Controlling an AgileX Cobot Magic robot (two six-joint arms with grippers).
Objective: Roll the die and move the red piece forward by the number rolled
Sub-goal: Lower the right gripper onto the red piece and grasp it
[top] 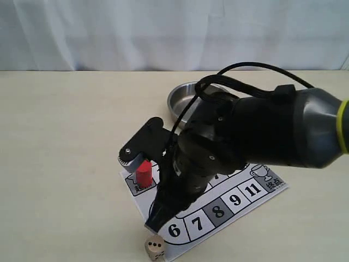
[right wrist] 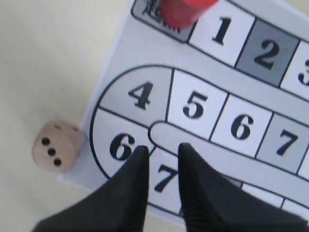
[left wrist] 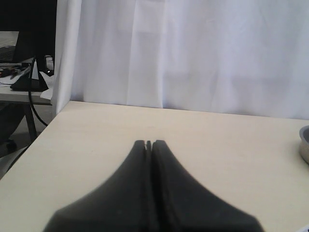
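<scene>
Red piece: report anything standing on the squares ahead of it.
Nothing rests on them: squares 1 and 2 past the red piece lie bare. The die sits off the board, by square 6. The right gripper hangs over squares 6 and 7.

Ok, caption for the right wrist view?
Jaws slightly apart above the board; die beside its edge, red piece before square 1.

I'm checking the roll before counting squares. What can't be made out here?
- Pale wooden die: its top face, seen too obliquely in the exterior view; readable in the right wrist view.
- Red cylinder piece: cut off by the right wrist view's edge.
- Numbered paper board: squares one to five, behind the right arm, exterior view.
</scene>
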